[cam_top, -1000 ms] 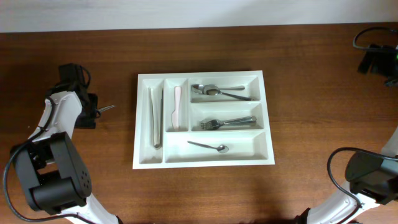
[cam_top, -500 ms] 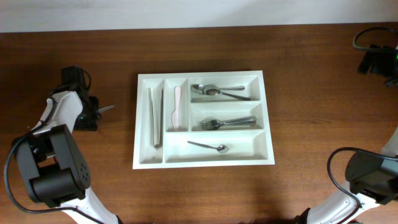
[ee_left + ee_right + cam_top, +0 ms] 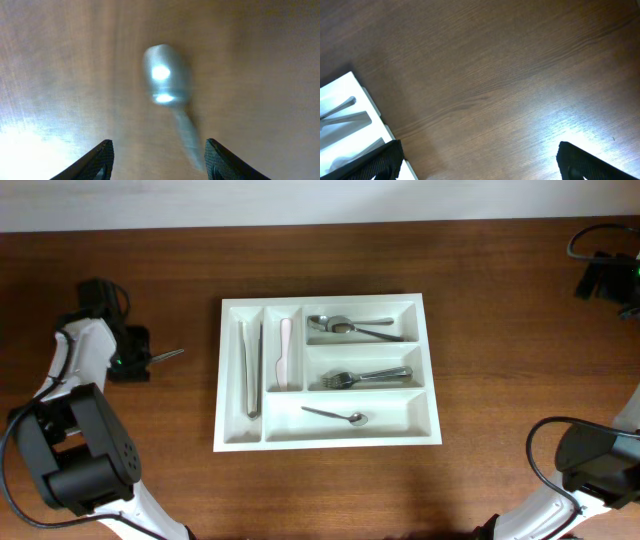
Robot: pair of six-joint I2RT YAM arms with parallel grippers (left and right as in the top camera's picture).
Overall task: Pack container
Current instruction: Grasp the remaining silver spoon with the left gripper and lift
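Ahead of left claw (image 3: 157, 146), between its parted tips, untouched: spoon (image 3: 165, 80) flat on counter (image 3: 495, 75). I judge it light, stiff, slick; pinch mid-handle. Container (image 3: 325, 305), rigid light plastic, lies beyond spoon, well apart. Right claw (image 3: 480, 155) gapes wide, empty.

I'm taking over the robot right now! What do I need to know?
Left gripper: open, at a shiny metal spoon that seems to lie on the brown wooden table, left of the white plastic five-compartment cutlery tray.
Right gripper: open, empty, over the table right of the tray.
Done: the tray sits mid-table with cutlery in all five compartments.
Left: the loose spoon is not yet packed; probably grasp it and put it in.
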